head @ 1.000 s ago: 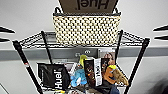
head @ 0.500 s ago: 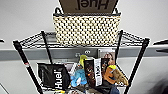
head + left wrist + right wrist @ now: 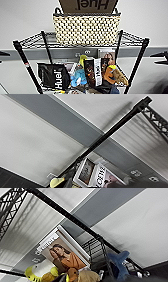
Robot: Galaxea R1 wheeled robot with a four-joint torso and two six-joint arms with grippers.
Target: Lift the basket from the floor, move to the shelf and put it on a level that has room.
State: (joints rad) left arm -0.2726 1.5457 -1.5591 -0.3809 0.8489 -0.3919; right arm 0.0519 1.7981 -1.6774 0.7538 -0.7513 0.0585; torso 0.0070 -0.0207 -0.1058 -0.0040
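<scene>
The cream woven basket [image 3: 86, 29] with a dark rim and a black loop handle stands on the shelf's top wire level [image 3: 35, 41], between the four post tips. A brown Huel box [image 3: 87, 6] sticks up out of it. The black wire shelf [image 3: 26, 66] stands against a white wall. Dark tips of my left arm [image 3: 3, 53] and right arm [image 3: 160, 55] show at the head view's edges, well apart from the basket, touching nothing. One shelf post [image 3: 107, 135] crosses the left wrist view and another post [image 3: 75, 219] the right wrist view. Dark floor [image 3: 10, 181] shows low down.
The lower tier holds a black Huel bag [image 3: 53, 76], a blue plush toy [image 3: 78, 77], a dark packet [image 3: 93, 72], an orange plush [image 3: 112, 73] and a magazine [image 3: 62, 254]. A grey band [image 3: 155, 50] runs along the wall behind.
</scene>
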